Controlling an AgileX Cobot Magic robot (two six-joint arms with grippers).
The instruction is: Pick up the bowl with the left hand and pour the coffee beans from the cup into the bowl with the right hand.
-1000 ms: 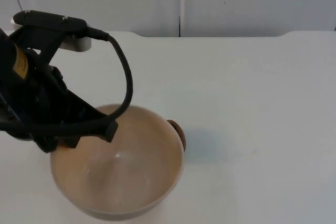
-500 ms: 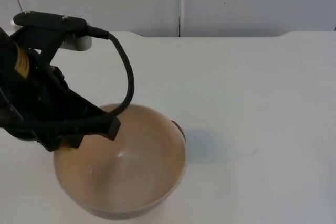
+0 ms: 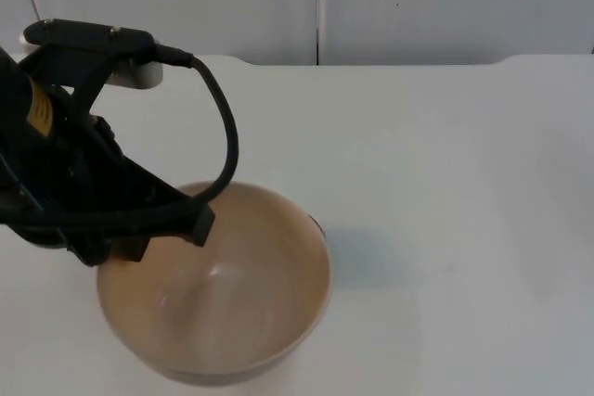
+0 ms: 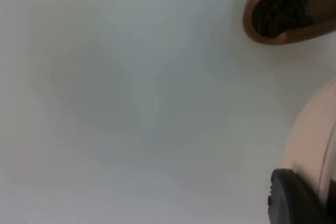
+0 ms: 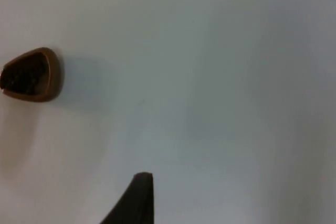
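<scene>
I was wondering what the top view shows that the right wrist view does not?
The top view alone shows the bowl, raised by the left gripper at its rim, and the grey partition wall. The right wrist view alone shows the dark coffee beans in the brown cup, with the right gripper well away from it. Both show the white table.

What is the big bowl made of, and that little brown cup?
The bowl looks like glazed ceramic or plastic: smooth beige with a soft shine inside. The cup looks wooden, or brown plastic: warm brown, matte rim, dark coffee beans inside.
</scene>
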